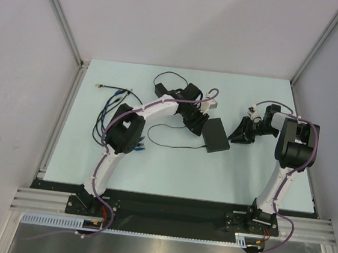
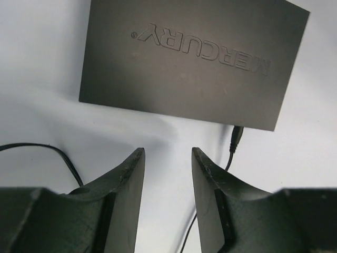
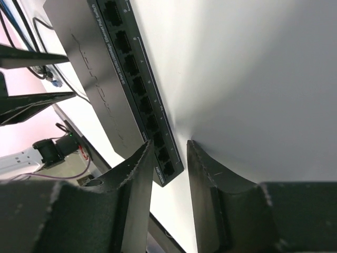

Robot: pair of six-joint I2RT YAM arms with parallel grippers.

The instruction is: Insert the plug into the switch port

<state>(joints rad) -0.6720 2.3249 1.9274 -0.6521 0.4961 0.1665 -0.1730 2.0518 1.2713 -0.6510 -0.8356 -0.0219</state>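
The switch (image 1: 216, 135) is a flat black box lying mid-table; in the left wrist view the switch (image 2: 195, 58) shows its raised brand lettering. A small black plug (image 2: 237, 136) meets the switch's near edge, and its thin cable (image 2: 227, 161) trails back past my right finger. My left gripper (image 2: 167, 153) is open, empty and just short of that edge, at the switch's left side (image 1: 198, 125). My right gripper (image 3: 168, 143) is open at the switch's (image 3: 95, 79) port-lined side, near the end port (image 3: 167, 167), on the right (image 1: 236, 135).
A thin black cable (image 1: 167, 143) loops on the mat left of the switch. A black adapter brick (image 1: 161, 90) lies at the back. A bundle of blue and black cables (image 1: 112, 105) sits at the left, with a loose connector (image 1: 104, 86) behind it.
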